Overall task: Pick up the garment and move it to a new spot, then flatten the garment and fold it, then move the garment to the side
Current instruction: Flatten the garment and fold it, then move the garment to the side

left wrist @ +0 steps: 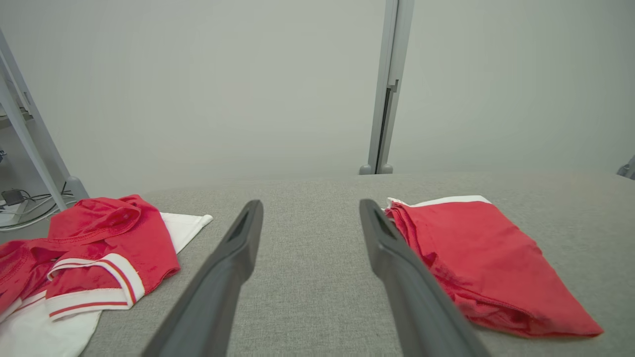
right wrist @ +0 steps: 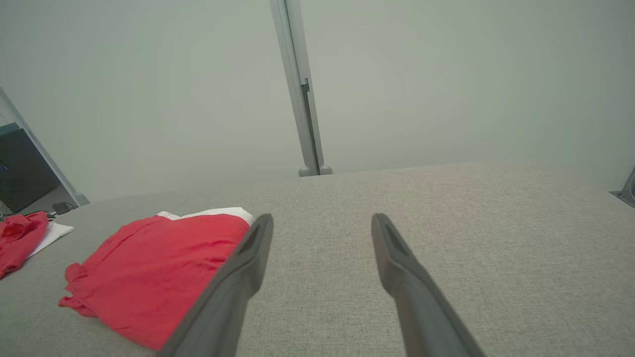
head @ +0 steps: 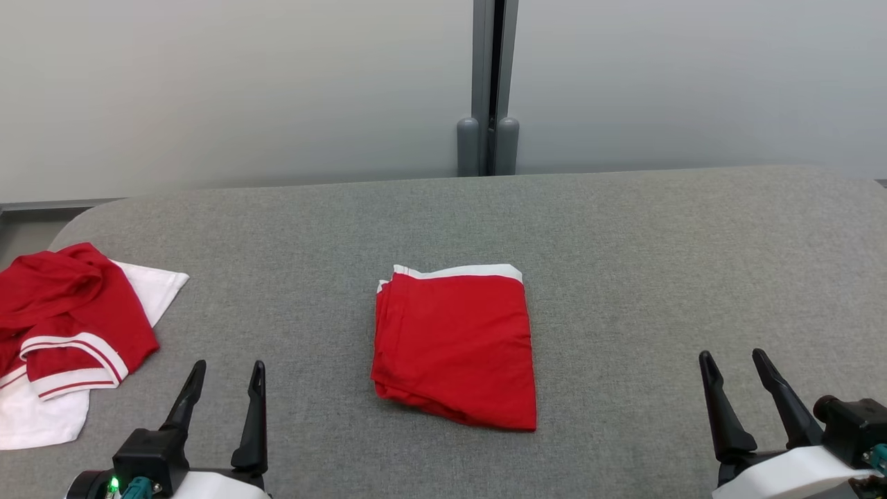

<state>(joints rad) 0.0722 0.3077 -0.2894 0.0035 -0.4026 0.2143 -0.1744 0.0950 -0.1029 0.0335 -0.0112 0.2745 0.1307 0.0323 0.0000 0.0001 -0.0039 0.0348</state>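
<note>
A red garment (head: 455, 343) with a white band along its far edge lies folded into a neat rectangle at the middle of the grey table (head: 624, 242). My left gripper (head: 229, 371) stands open near the front edge, to the garment's left, with nothing between its fingers. Over at the lower right, my right gripper (head: 733, 362) is open and empty too. The left wrist view has the folded garment (left wrist: 483, 260) just right of the open left gripper (left wrist: 308, 208). In the right wrist view the garment (right wrist: 158, 272) lies left of the open right gripper (right wrist: 322, 220).
A crumpled pile of red and white clothes (head: 66, 333) lies at the table's left edge, also seen as the pile (left wrist: 94, 258) in the left wrist view. A grey wall with a vertical post (head: 490, 90) stands behind the table.
</note>
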